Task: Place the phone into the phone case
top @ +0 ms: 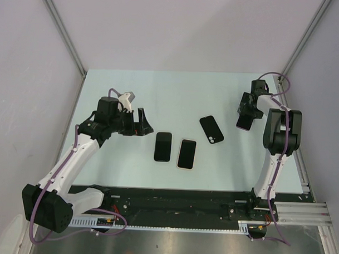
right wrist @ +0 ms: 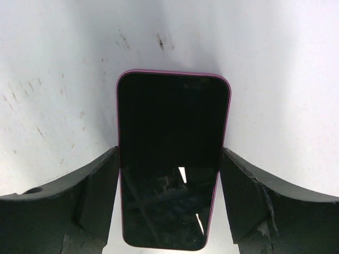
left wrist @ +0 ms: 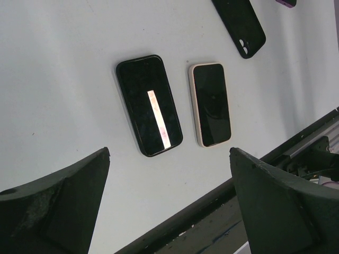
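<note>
**A:** Overhead view takes in the whole table [top: 176,94]: three phones, one black phone case [top: 212,129], two arms.

**B:** The right wrist camera adds what that misses. The right gripper [right wrist: 168,151] has its fingers against both long edges of the magenta-rimmed phone [right wrist: 172,159], dark screen up.

**A:** That phone sits just right of the case. The right arm stands folded high, wrist pointing down.

**B:** Left wrist camera now: the black phone [left wrist: 149,105] and pink-rimmed phone [left wrist: 210,103] lie side by side, apart, on the near-left of the case.

**A:** The left gripper [top: 140,123] hovers well left of the case, jaws spread wide and holding nothing, arm stretched out.
</note>
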Available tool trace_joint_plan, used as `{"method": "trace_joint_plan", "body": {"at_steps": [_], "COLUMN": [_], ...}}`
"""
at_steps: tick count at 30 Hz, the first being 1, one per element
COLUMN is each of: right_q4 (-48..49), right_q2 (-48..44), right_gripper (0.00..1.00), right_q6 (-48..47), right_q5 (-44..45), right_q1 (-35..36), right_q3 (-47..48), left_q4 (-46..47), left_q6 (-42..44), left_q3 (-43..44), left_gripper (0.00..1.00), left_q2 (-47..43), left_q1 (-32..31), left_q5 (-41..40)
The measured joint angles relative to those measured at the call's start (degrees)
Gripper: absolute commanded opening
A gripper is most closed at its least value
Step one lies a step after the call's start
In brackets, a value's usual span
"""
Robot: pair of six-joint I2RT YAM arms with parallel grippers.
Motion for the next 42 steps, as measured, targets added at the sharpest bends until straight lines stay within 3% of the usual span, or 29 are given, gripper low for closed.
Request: {"method": "trace_joint_plan", "body": {"at_steps": [10,14,20,27,35,42], "right_q4": [0.6,-0.4,-1.0,-0.4,0.7,1.9], "right_q2": [-4.3,-6.7,-11.4,-16.3,-20.7,-22.5], "right_gripper": [0.54,0.54,0.53,0.52,0.51,0.5], "right_q6": [-3.6,-3.0,-1.8,-0.2,1.2,2.2], "right_q5": [-6.4,-7.6,-9.9,-13.0,-16.0,-16.5], "right_q1": [0.0,0.3,0.9,2.1,1.9,1.0], "right_q3": [-5.5,-8.4,-14.4,-20.3,-22.3,-24.2], "left_q4": [1.2,0.3,-4.5,0.0,-1.4,-2.3], "left_q6": [0.0,0.5,2.7,4.2,11.9,13.6], "left_q3": [-0.1,1.4,18.7,33.5,57.7,68.0], "left_gripper": [0.86,0.87,0.85,0.8,0.71,0.66], "left_q2": [0.4,3.4,16.3,31.3,59.7,70.7], "left_q1": [0.0,-2.2,-12.5,-14.3,-20.7,-24.3], "left_q5": [-0.1,-2.5,-10.6,-10.6,-11.4,-11.2]}}
